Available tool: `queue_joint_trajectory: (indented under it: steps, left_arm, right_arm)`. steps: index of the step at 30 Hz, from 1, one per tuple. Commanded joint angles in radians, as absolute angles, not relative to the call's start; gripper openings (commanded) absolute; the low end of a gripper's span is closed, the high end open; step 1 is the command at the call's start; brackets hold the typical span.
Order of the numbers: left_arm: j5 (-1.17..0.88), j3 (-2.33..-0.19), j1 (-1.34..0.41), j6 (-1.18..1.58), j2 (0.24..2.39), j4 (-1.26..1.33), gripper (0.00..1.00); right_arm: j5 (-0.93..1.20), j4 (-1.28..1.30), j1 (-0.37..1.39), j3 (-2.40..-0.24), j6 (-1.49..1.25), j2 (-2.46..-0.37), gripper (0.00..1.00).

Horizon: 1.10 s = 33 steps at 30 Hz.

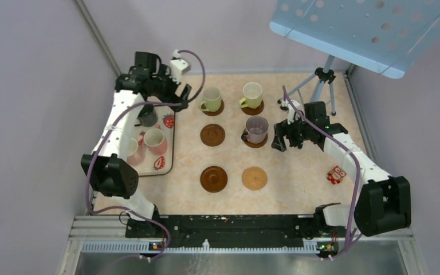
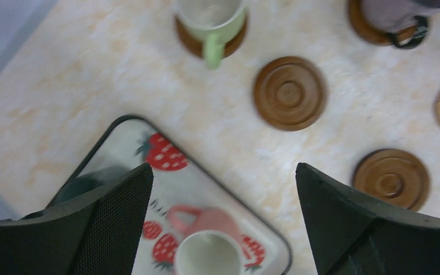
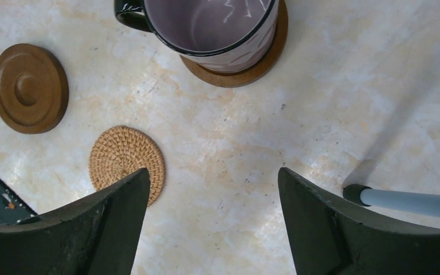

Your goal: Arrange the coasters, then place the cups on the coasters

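Observation:
Six coasters lie in two columns. The far two carry light green cups [image 1: 211, 99] [image 1: 252, 95], and the middle right one carries the mauve cup [image 1: 256, 130] [image 3: 215, 26]. Bare are the middle left coaster [image 1: 212, 134] [image 2: 289, 93], the near left coaster [image 1: 213, 179] [image 2: 391, 179] and the tan coaster [image 1: 254, 178] [image 3: 127, 163]. The strawberry tray [image 1: 171, 150] [image 2: 195, 189] holds a dark cup [image 1: 147, 117] and two pink cups [image 1: 155, 140] [image 1: 133, 152]. My left gripper [image 1: 180, 94] [image 2: 223, 169] hangs open over the tray's far right corner, near the far left green cup. My right gripper [image 1: 279, 140] [image 3: 213, 172] is open, empty, just right of the mauve cup.
A tripod [image 1: 323, 86] stands at the far right of the table, one leg [image 3: 404, 200] close to my right gripper. A blue perforated board [image 1: 366, 28] overhangs the far right corner. A small red object [image 1: 336, 175] lies at the right. Purple walls close in both sides.

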State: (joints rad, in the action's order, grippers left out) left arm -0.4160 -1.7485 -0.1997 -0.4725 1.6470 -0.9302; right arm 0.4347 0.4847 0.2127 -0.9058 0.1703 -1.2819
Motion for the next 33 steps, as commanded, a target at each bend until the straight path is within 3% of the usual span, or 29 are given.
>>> queue_joint_trajectory:
  steps: [1,8,14,33]
  left_arm:
    - [-0.443,-1.809,-0.024,-0.735,1.587,-1.020,0.99]
    - [-0.412,-1.893,0.267,-0.986,1.729,-1.077,0.93]
    - [-0.410,-1.934,0.398,-1.077,1.887,-1.099,0.87]
    - [-0.537,-1.848,0.426,-1.129,2.122,-1.008,0.80]
  right_arm:
    - [0.532,0.501,0.203,-0.979,0.216,-1.250,0.82]
    - [0.559,0.507,0.203,-0.973,0.230,-1.276,0.82]
    - [0.557,0.520,0.203,-0.973,0.240,-1.297,0.82]
    - [0.532,0.515,0.203,-0.964,0.241,-1.312,0.81]
